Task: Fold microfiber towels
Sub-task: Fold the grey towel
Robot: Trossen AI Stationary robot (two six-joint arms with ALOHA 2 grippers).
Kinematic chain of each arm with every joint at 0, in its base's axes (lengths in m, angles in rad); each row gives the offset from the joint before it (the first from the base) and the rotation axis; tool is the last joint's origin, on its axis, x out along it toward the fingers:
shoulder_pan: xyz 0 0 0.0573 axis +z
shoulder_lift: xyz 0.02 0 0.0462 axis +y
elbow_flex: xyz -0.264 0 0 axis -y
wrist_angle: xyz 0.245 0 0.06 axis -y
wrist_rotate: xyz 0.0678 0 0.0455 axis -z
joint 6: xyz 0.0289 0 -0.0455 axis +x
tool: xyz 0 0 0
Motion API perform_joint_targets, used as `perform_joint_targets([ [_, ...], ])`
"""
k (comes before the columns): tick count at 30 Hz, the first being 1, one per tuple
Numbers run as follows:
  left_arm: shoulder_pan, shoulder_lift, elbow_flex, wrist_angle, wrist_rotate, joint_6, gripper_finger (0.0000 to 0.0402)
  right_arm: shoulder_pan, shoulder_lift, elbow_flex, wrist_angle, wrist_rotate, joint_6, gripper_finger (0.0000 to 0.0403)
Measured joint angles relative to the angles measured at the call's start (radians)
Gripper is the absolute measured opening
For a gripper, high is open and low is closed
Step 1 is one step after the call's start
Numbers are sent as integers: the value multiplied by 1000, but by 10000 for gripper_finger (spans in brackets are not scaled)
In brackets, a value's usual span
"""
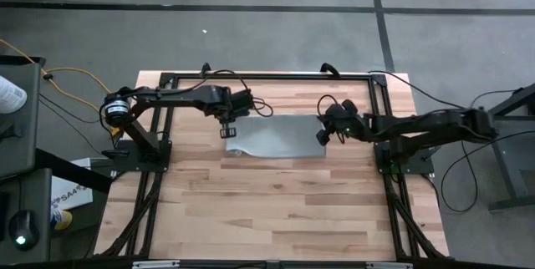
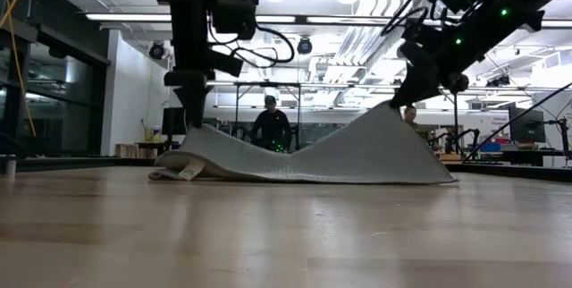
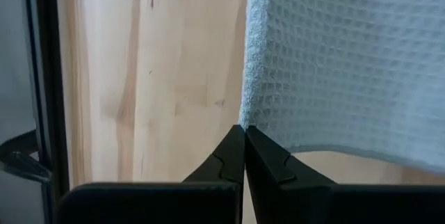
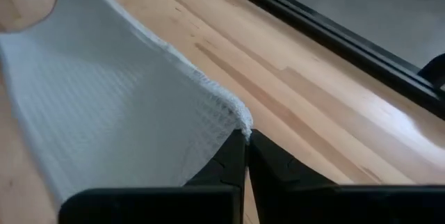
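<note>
Microfiber towel [image 1: 280, 137] on far side of counter [image 1: 276, 210], two corners lifted; left gripper [image 3: 244, 132] and right gripper [image 4: 247, 137] jaws each clamped on a corner, likely to carry that edge over for folding.

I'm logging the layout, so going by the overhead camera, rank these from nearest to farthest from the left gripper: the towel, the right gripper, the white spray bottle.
From the left gripper:
1. Towel, pinched at its corner.
2. Right gripper, at the towel's opposite end.
3. White spray bottle, off the table, far left.
</note>
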Motion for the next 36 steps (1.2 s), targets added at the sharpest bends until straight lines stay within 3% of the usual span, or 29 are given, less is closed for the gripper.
perform_joint_targets([
  [8, -18, 0, 53, -44, -21, -21, 0, 37, -28, 0, -15, 1, 0, 3],
  [17, -115, -1, 103, -56, -339, -11, 0, 51, -28, 0, -30, 104, -31, 3],
  [22, -119, -1, 130, -97, -403, -30, 0, 51, -28, 0, -24, 187, -65, 3],
  [28, -127, -24, 144, -143, -473, -71, 0, 90, -31, 0, -17, 204, -87, 3],
  [33, -140, -69, 144, -146, -543, -61, 0, 134, -39, 0, 11, 339, -178, 3],
  [36, -137, -102, 144, -117, -579, -36, 0, 121, -59, 0, 48, 360, -248, 3],
])
